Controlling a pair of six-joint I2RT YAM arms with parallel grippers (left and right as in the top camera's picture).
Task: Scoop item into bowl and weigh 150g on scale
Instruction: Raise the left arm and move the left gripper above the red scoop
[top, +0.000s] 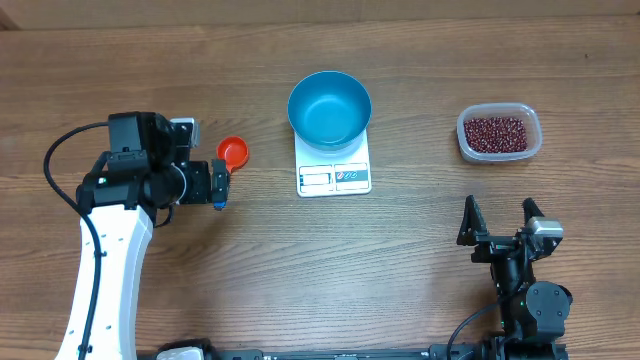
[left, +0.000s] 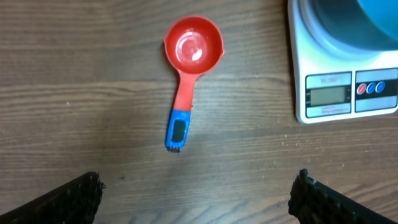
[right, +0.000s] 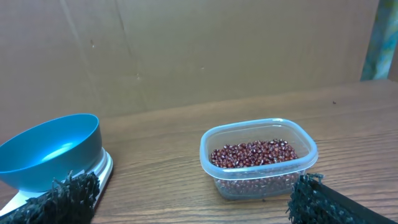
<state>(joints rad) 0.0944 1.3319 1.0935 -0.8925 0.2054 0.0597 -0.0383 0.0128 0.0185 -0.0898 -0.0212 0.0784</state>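
Step, as judged: scoop pickup, not begun. Left gripper: jaws spread, empty, above scoop, left of scale. Bowl: on scale. Beans: in tub, right of scale. Next, likely: descend, pinch the handle.

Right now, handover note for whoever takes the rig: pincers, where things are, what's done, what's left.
Left pincer: open, empty, hovering just short of the scoop handle.
Right pincer: open, empty, raised at the near edge, facing the tub.
Bowl: empty, sitting on the scale mid-table.
Beans: in the clear tub, right of the scale.
Scoop: empty, flat on the table left of the scale.
Done: no beans moved.
Left: grasp the scoop, move beans to the bowl, weigh to 150 g.
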